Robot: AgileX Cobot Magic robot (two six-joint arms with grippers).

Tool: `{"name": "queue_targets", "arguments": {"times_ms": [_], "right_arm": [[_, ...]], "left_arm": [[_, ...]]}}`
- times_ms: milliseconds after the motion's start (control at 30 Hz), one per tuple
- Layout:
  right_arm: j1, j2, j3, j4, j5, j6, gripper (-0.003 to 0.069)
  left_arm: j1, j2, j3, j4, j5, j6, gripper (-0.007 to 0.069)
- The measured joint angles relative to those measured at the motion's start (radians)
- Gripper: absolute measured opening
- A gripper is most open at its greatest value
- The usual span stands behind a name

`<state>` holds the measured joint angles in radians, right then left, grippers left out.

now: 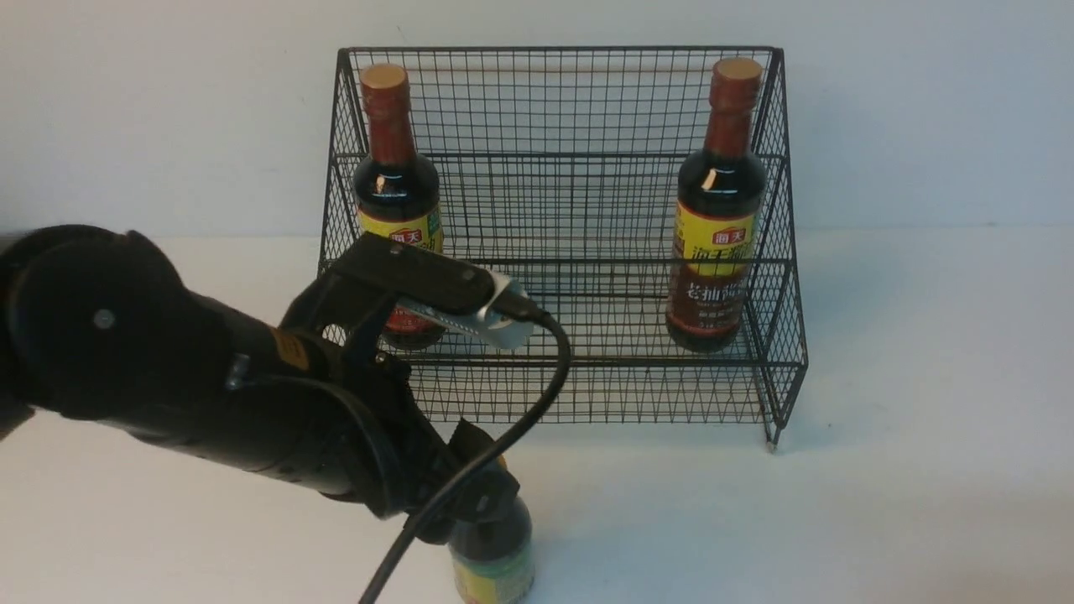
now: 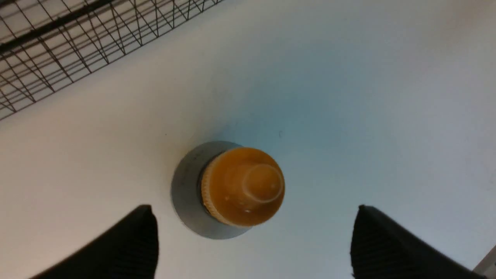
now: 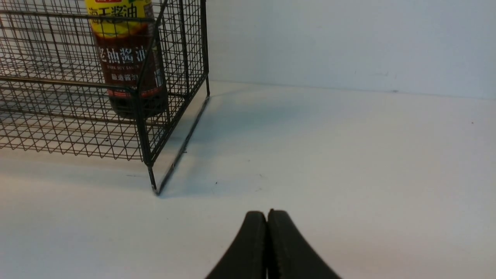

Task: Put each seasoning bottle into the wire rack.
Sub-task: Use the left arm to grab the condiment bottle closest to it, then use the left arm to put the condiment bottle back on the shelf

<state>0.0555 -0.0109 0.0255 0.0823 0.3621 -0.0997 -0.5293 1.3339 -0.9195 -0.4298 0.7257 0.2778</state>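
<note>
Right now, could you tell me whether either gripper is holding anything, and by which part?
Nothing is held. The left gripper stands open above the short bottle without touching it; the right gripper is shut on nothing.

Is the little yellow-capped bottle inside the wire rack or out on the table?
Out. The short bottle stands upright on the table, in front of the wire rack, below the open left gripper.
</note>
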Motion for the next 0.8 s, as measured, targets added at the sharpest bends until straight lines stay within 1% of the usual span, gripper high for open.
{"name": "queue_targets", "arguments": {"times_ms": [167,267,300,367,433,467,533,667,700,733,767,800], "right_arm": [[0.000,0.000,0.000,0.000,0.000,0.000,-0.0015],[0.000,0.000,0.000,0.000,0.000,0.000,-0.0015],[0.000,0.000,0.000,0.000,0.000,0.000,-0.0015],[0.000,0.000,0.000,0.000,0.000,0.000,-0.0015],[0.000,0.000,0.000,0.000,0.000,0.000,-0.0015],[0.000,0.000,0.000,0.000,0.000,0.000,-0.0015],[0.000,0.000,0.000,0.000,0.000,0.000,-0.0015],[0.000,0.000,0.000,-0.001,0.000,0.000,-0.0015],[0.000,0.000,0.000,-0.001,0.000,0.000,-0.0015],[0.000,0.000,0.000,-0.001,0.000,0.000,-0.0015],[0.000,0.000,0.000,-0.001,0.000,0.000,-0.0015],[0.000,0.000,0.000,-0.001,0.000,-0.001,-0.0015]], "left_arm": [[0.000,0.057,0.000,0.000,-0.017,0.000,0.0601],[0.000,0.094,0.000,0.000,-0.048,0.000,0.0549],[0.000,0.095,0.000,0.000,-0.051,0.000,0.0544],[0.000,0.105,0.000,0.000,-0.056,0.000,0.0447],[0.000,0.103,-0.001,-0.002,-0.054,0.000,0.0325],[0.000,0.101,-0.005,0.008,-0.052,0.003,0.0295],[0.000,0.098,-0.018,0.011,-0.031,0.002,0.0289],[0.000,0.061,-0.132,0.030,0.139,0.001,0.0292],[0.000,0.059,-0.140,0.031,0.139,0.001,0.0292],[0.000,0.043,-0.221,0.045,0.203,0.001,0.0292],[0.000,0.042,-0.230,0.050,0.209,0.001,0.0292],[0.000,0.034,-0.309,0.080,0.241,-0.002,0.0292]]}}
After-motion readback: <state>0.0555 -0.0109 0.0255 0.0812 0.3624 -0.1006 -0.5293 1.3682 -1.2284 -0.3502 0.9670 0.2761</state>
